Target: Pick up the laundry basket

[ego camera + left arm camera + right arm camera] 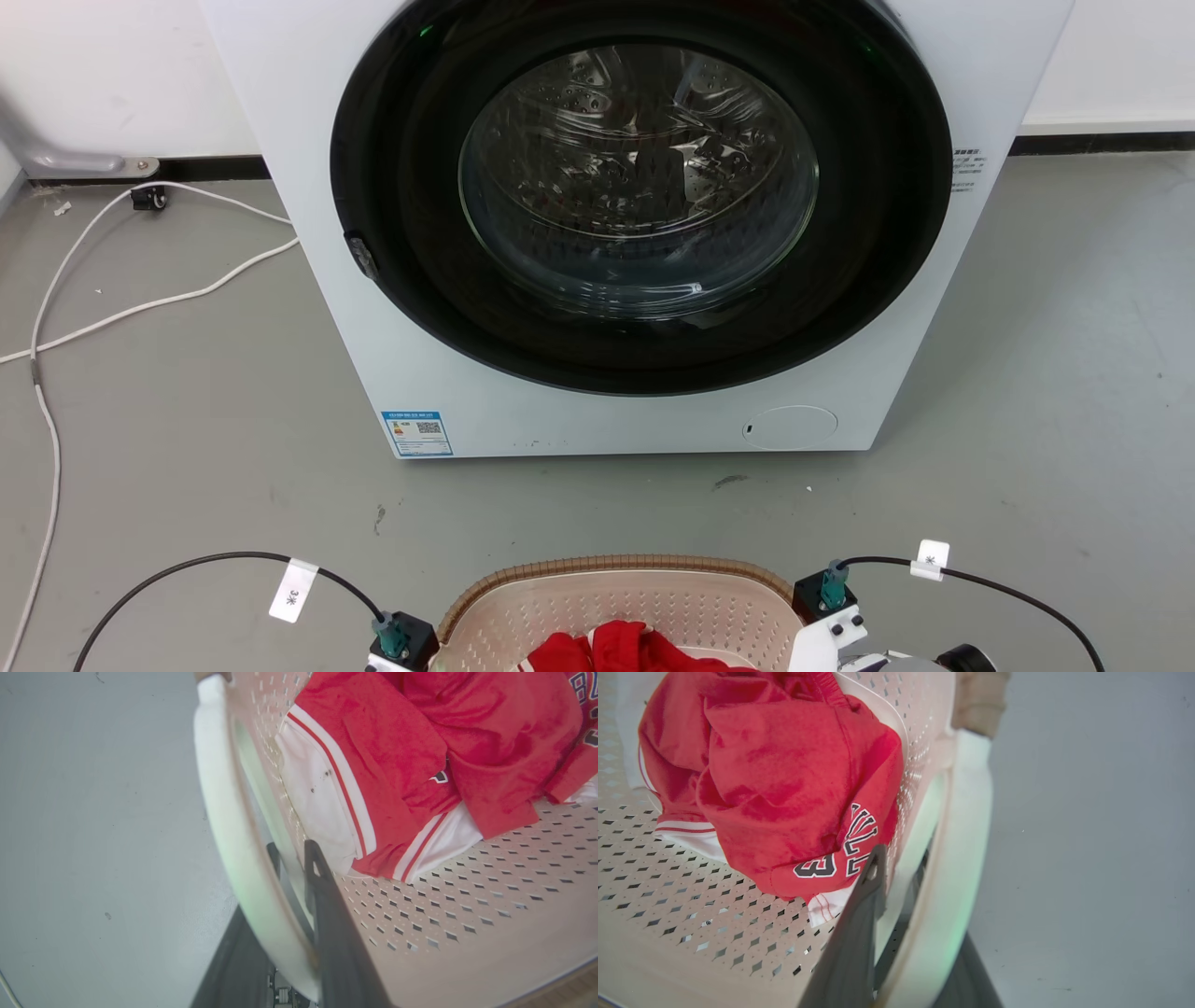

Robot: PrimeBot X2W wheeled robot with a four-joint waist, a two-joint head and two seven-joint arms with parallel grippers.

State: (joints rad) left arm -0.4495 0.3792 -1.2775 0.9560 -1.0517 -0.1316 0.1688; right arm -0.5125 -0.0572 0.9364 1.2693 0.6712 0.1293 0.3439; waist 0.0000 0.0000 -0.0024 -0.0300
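Laundry basket (pixel 616 566) is showing at the bottom centre of the head view, in front of the washer (pixel 560 425), with a strip of grey floor (pixel 187 420) between the two. Red and white clothing (pixel 635 649) is lying inside it. Its brown rim is running left to right across the frame, so I am reading the long axis as crosswise. That puts the two white loop handles at the short ends, one toward each arm, with neither arm nearer than the other.

In the left wrist view, the left pincer (pixel 292 850) is straddling the left handle (pixel 219 788). One dark finger (pixel 327 914) is running up the basket side, and the other is passing behind the white band on the floor side. In the right wrist view, the right pincer (pixel 899 857) is sitting the same way around the right handle (pixel 971 812), beside the bunched red cloth.

On each side the band is lying between the fingers. I cannot tell whether they are pressing on it or standing slightly off.

As I am judging it, the lift is going to depend on both handles rising evenly and straight up, keeping the crosswise axis level.
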